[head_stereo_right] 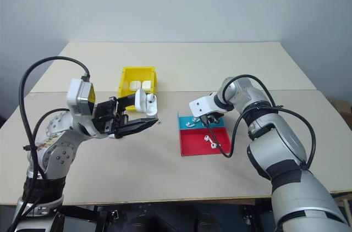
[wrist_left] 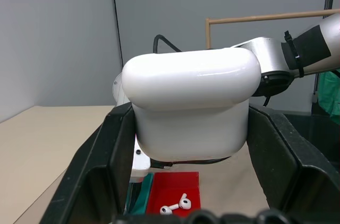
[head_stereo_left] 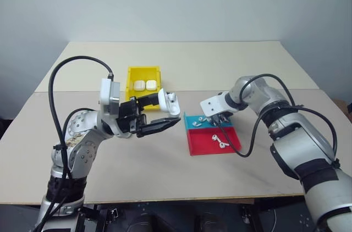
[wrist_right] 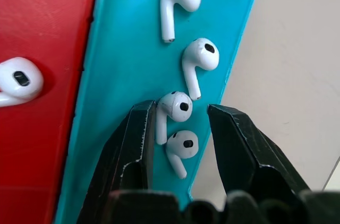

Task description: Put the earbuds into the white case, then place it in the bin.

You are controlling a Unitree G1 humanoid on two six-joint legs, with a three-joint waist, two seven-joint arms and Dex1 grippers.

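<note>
The table [head_stereo_left: 165, 171] carries the yellow bin [head_stereo_left: 144, 73], two closed cases [head_stereo_left: 145, 85] inside, lying beyond the left gripper [head_stereo_left: 159, 116]. That gripper is clamped on the white case [wrist_left: 188, 110], lid open, held above the table well apart from the right gripper [wrist_right: 178, 128]. The blue tray [wrist_right: 133, 49] and red tray [wrist_right: 42, 22] lie side by side beneath the right gripper, whose jaws stand parted and point down. Four earbuds [wrist_right: 180, 104] lie on the blue tray; two sit between the jaws, stems running roughly along the fingers. The tray's outer edge lies just inside the far jaw, bare table beyond. The right arm is plainly nearer; closing should catch the upper bud.
</note>
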